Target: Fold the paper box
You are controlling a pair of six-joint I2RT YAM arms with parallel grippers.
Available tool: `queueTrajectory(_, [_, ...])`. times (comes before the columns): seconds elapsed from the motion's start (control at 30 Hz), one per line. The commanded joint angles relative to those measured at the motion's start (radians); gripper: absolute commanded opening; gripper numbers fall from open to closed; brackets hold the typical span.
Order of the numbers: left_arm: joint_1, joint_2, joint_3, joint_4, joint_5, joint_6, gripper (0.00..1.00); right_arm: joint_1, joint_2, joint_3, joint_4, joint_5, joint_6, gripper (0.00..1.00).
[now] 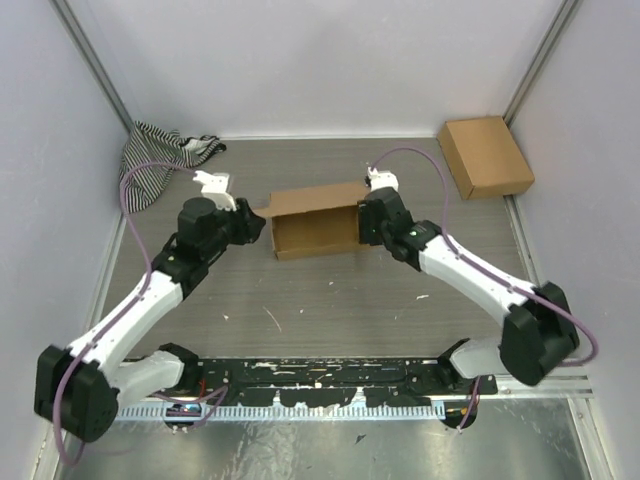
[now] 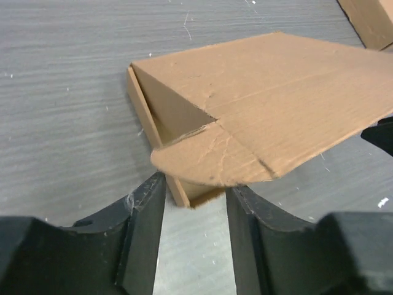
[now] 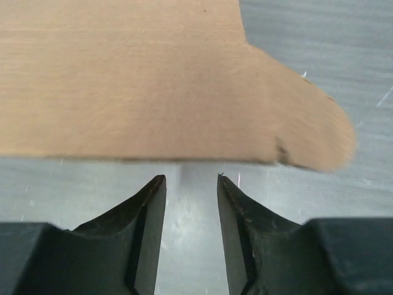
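Matt brown cardboard paper box (image 1: 315, 228), grey wood-grain table (image 1: 330, 300); striped cloth (image 1: 150, 155)

The left arm (image 1: 140, 300) and right arm (image 1: 470, 270) wore white shells between bulky black joints. A lilac cable (image 1: 125, 195) ran back from behind each wrist (thin, loosely looped). On the left gripper (image 2: 196, 184) and right gripper (image 3: 190, 178), the fingers (image 2: 144, 227) were matte black wedges, dust-flecked.

The paper box (image 2: 276, 92) sits on the grey tabletop (image 2: 61, 92) with its lid flap raised and slanting. A rounded tab (image 2: 209, 163) overhangs its near corner, just ahead of the left gripper (image 2: 196, 182), whose jaws stand parted. Another cardboard box (image 2: 374, 21) shows at the top right.
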State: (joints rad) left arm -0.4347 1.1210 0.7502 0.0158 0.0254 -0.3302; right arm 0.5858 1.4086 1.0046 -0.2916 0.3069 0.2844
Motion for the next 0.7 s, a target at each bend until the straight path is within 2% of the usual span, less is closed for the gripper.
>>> queueTrajectory(0.0, [-0.005,-0.178,-0.033,-0.173,-0.013,-0.11,0.52,0.009,-0.214,-0.042,-0.132,-0.129,0.051,0.45])
queueTrajectory(0.2, [-0.006,-0.472,0.019,-0.48,-0.041,-0.226,0.57,0.013,-0.527,-0.027,-0.362,-0.246,0.102,0.49])
queueTrajectory(0.23, [-0.006,-0.497,0.035,-0.509,-0.03,-0.236,0.59,0.013,-0.57,-0.01,-0.374,-0.244,0.112,0.55])
queueTrajectory(0.33, [-0.006,-0.489,0.072,-0.519,0.016,-0.258,0.66,0.014,-0.627,0.014,-0.329,-0.237,0.15,0.97])
queueTrajectory(0.4, [-0.006,-0.415,0.104,-0.515,0.048,-0.255,0.68,0.013,-0.56,0.063,-0.307,-0.259,0.133,1.0])
queueTrajectory(0.47, [-0.006,-0.301,0.159,-0.534,0.074,-0.232,0.69,0.008,-0.417,0.147,-0.329,-0.25,0.102,1.0])
queueTrajectory(0.57, [-0.005,-0.123,0.246,-0.593,0.051,-0.204,0.7,-0.032,-0.179,0.259,-0.34,-0.239,0.067,0.98])
queueTrajectory(0.67, [-0.002,0.032,0.294,-0.588,0.021,-0.185,0.71,-0.097,-0.03,0.319,-0.308,-0.204,0.054,0.96])
